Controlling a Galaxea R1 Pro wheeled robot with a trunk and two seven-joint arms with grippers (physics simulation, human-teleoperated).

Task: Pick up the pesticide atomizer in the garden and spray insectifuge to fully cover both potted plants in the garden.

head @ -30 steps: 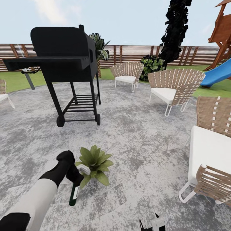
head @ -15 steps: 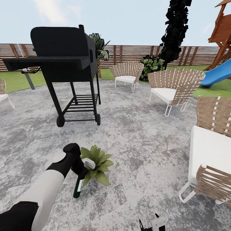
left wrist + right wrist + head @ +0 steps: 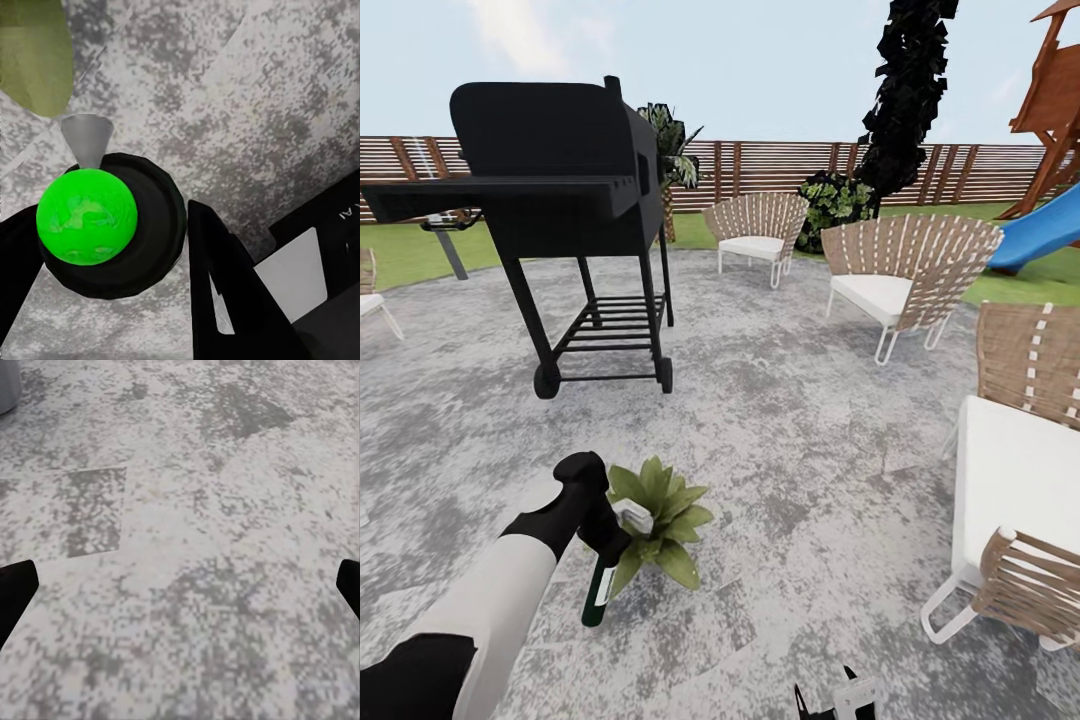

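Note:
My left gripper point(image 3: 608, 540) is shut on the pesticide atomizer point(image 3: 598, 596), a dark green-black bottle with a white stripe that hangs tilted below the hand. Its grey nozzle points toward a potted plant point(image 3: 662, 520), a low green rosette on the mottled-grey patio. In the left wrist view the atomizer point(image 3: 87, 217) sits end-on between the black fingers point(image 3: 225, 292), with a leaf point(image 3: 34, 52) beyond it. The second potted plant is out of view. My right gripper point(image 3: 838, 698) hangs low at the frame's bottom edge; over bare paving it point(image 3: 180, 585) stands open.
A black wheeled grill point(image 3: 565, 190) stands behind the plant. Wicker chairs point(image 3: 905, 270) ring the patio, and a white-cushioned seat point(image 3: 1010, 480) is close on the right. A slat fence point(image 3: 780, 165), a dark tree point(image 3: 908, 90) and a blue slide point(image 3: 1040, 230) lie beyond.
My left arm has carried the atomizer a little right, bringing its nozzle close to the plant's leaves. The head view has shifted slightly.

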